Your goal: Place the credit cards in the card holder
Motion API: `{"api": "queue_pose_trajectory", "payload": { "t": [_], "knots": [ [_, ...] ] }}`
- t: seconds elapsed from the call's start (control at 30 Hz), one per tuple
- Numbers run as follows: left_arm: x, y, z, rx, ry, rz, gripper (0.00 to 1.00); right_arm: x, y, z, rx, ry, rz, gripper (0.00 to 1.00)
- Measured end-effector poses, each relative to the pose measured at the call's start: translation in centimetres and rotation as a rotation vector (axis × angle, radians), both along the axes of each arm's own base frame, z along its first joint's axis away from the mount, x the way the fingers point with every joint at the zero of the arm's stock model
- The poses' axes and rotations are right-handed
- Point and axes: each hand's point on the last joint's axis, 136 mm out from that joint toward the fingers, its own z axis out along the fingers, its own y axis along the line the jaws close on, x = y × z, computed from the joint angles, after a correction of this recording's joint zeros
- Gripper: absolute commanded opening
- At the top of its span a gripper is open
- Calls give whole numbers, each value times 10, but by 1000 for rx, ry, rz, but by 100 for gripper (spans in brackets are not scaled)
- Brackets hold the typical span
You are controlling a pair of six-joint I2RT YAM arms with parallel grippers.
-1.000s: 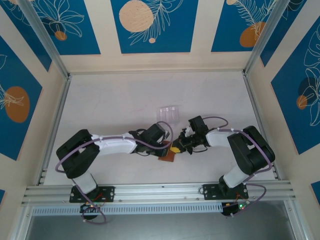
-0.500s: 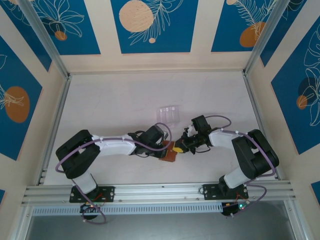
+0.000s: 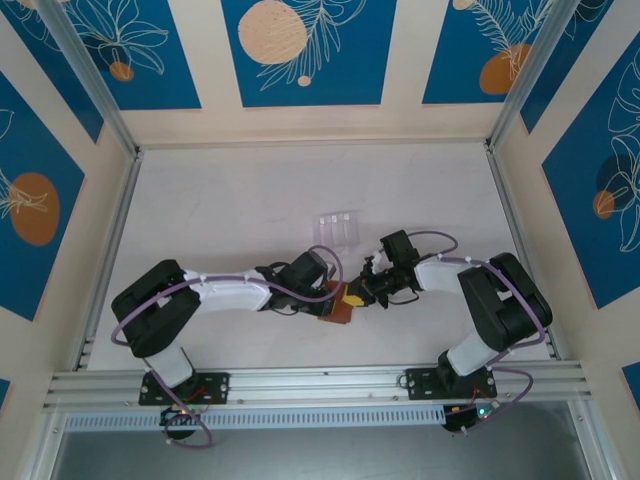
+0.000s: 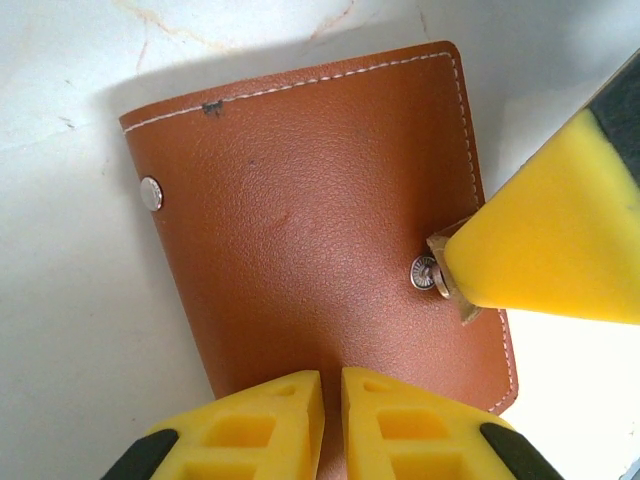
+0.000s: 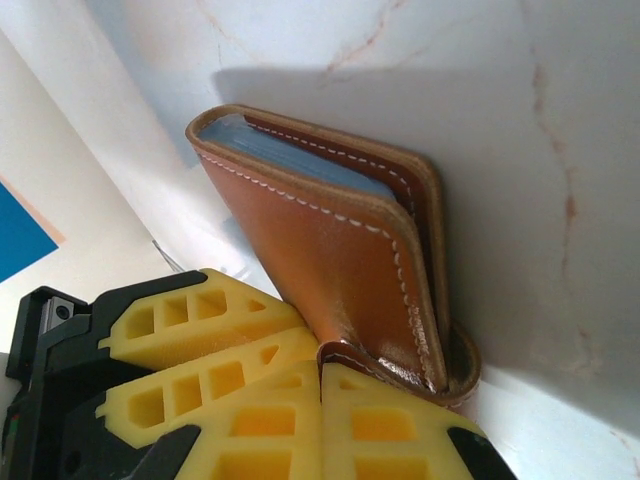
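Observation:
The card holder [image 4: 300,220], a reddish-brown leather wallet, lies folded shut on the white table between both arms [image 3: 338,314]. My left gripper [image 4: 332,380] is shut on its near edge, with leather in the thin gap between the pads. My right gripper [image 5: 320,365] is shut on the closing tab [image 5: 400,372], which curls out from the wallet's bottom corner. In the left wrist view the right finger [image 4: 545,240] holds the tab's snap beside the wallet's snap stud [image 4: 424,271]. A grey-blue lining [image 5: 290,160] shows at the folded edge. The credit cards are hidden.
A clear plastic box [image 3: 337,228] stands just behind the two grippers on the white table [image 3: 220,200]. Metal rails run along the left and right table edges and a rail crosses the front by the arm bases.
The right arm shifted slightly right and down half a second ago and has come back. The wallet and the left arm have stayed where they were.

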Motion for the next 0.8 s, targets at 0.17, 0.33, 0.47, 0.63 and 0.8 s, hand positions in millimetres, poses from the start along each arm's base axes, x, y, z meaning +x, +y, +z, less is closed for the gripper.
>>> {"api": "queue_pose_trajectory", "payload": {
  "t": [0.17,0.33,0.47,0.63,0.8],
  "knots": [
    [0,0,0,-1,-1,-1,14,0,1,-2,2,4,2,0],
    [0,0,0,-1,-1,-1,14,3,3,-4,8,9,6,0],
    [0,0,0,0,-2,0,14,4,5,-5,12,17,11,0],
    [0,0,0,1,-3,1,14,4,5,-5,8,15,12,0],
    [0,0,0,1,-3,2,15,2,3,-5,-31,-24,24,0]
  ]
}}
